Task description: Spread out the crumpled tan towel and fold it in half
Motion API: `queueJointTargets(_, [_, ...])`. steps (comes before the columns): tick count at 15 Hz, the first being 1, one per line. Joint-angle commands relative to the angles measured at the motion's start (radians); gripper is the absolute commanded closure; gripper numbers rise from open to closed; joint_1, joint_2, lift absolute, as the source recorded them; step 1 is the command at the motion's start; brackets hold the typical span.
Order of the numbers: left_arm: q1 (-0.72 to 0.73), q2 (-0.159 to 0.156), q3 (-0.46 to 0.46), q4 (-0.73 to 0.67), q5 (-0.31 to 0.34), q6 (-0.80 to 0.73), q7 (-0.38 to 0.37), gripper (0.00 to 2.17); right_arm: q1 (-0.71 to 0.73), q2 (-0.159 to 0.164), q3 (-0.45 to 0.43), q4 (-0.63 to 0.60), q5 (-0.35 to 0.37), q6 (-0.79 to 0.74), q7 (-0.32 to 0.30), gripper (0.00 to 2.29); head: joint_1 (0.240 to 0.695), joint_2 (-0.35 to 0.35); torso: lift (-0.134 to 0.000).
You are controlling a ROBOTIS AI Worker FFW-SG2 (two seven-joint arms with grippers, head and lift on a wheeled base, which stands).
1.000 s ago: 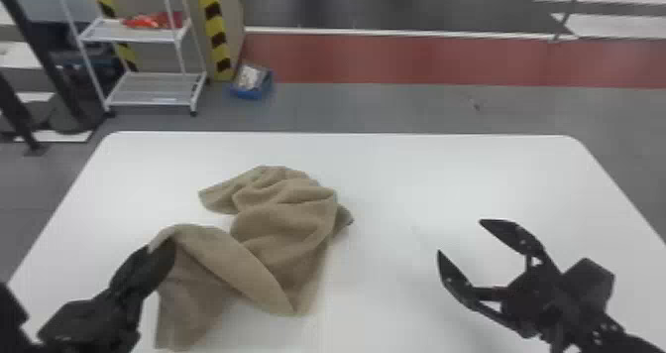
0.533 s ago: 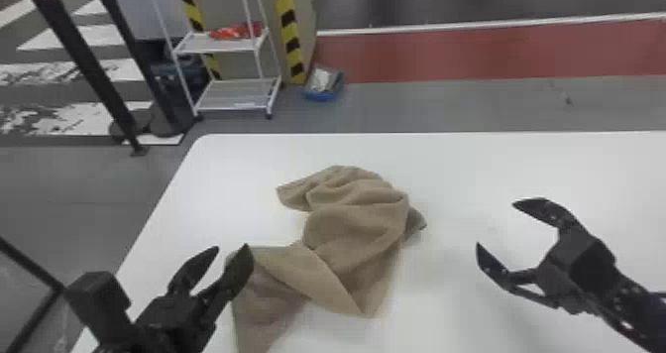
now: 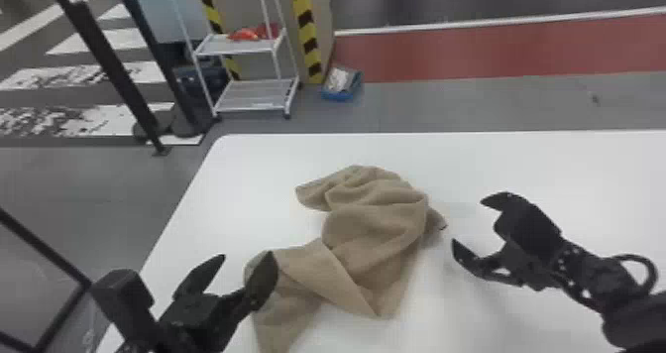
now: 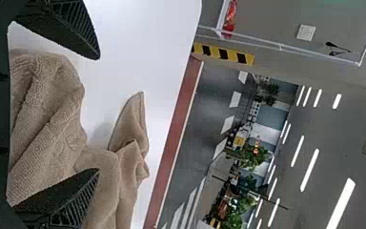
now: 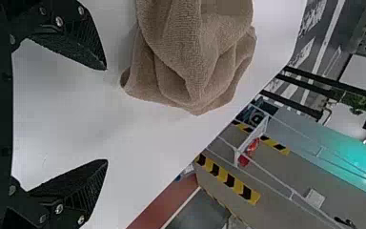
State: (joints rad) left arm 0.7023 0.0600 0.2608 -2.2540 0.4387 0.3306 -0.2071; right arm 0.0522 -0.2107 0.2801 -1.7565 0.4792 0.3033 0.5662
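Tan and rumpled, the terry-cloth towel [image 3: 366, 228] lies on the smooth white table [image 3: 495, 163]. The black left gripper [image 3: 247, 255], seemingly closed at its near-left edge a second ago, now has its fingers spread, apparently letting go. The black right gripper [image 3: 468, 221] is open too. Spreading, I'd say, needs fresh grips before any fold.

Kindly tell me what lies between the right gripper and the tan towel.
Only bare white tabletop separates the right gripper from the tan towel in the head view.
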Motion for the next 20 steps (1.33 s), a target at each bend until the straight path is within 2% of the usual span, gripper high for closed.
queueJointTargets(1, [0.003, 0.0, 0.0, -0.001, 0.0, 0.0, -0.002, 0.03, -0.031, 0.019, 0.044, 0.051, 0.006, 0.003, -0.009, 0.22, 0.695, 0.244, -0.124])
queueJointTargets(6, [0.016, 0.0, 0.0, -0.012, 0.0, 0.0, -0.006, 0.03, -0.084, 0.053, 0.099, 0.134, 0.019, 0.009, -0.06, 0.29, 0.695, 0.284, -0.124])
queueJointTargets(8, [0.019, 0.0, 0.0, -0.013, 0.0, 0.0, -0.006, 0.03, -0.109, 0.073, 0.102, 0.175, 0.022, 0.006, -0.101, 0.29, 0.695, 0.293, -0.124])
queueJointTargets(11, [0.023, 0.0, 0.0, -0.016, 0.0, 0.0, -0.009, 0.03, -0.146, 0.074, 0.123, 0.219, 0.019, 0.018, -0.104, 0.43, 0.695, 0.291, -0.124])
queueJointTargets(13, [0.026, 0.0, 0.0, -0.021, 0.0, 0.0, -0.009, 0.03, -0.153, 0.074, 0.125, 0.229, 0.009, 0.018, -0.103, 0.8, 0.695, 0.293, -0.124])
queueJointTargets(15, [0.028, 0.0, 0.0, -0.024, 0.0, 0.0, -0.009, 0.03, -0.155, 0.074, 0.125, 0.233, 0.009, 0.024, -0.1, 1.37, 0.695, 0.294, -0.124])
queueJointTargets(17, [0.028, 0.0, 0.0, -0.025, 0.0, 0.0, -0.009, 0.03, -0.15, 0.073, 0.111, 0.232, 0.006, 0.049, -0.095, 1.51, 0.695, 0.292, -0.124])
queueJointTargets(18, [0.028, -0.002, 0.0, -0.025, -0.002, 0.0, -0.009, 0.04, -0.146, 0.073, 0.1, 0.23, 0.007, 0.049, -0.103, 1.67, 0.695, 0.289, -0.124])
queueJointTargets(20, [0.028, 0.0, 0.0, -0.027, -0.002, 0.0, -0.014, 0.11, -0.112, 0.068, 0.059, 0.19, 0.007, 0.037, -0.101, 1.67, 0.695, 0.279, -0.124])
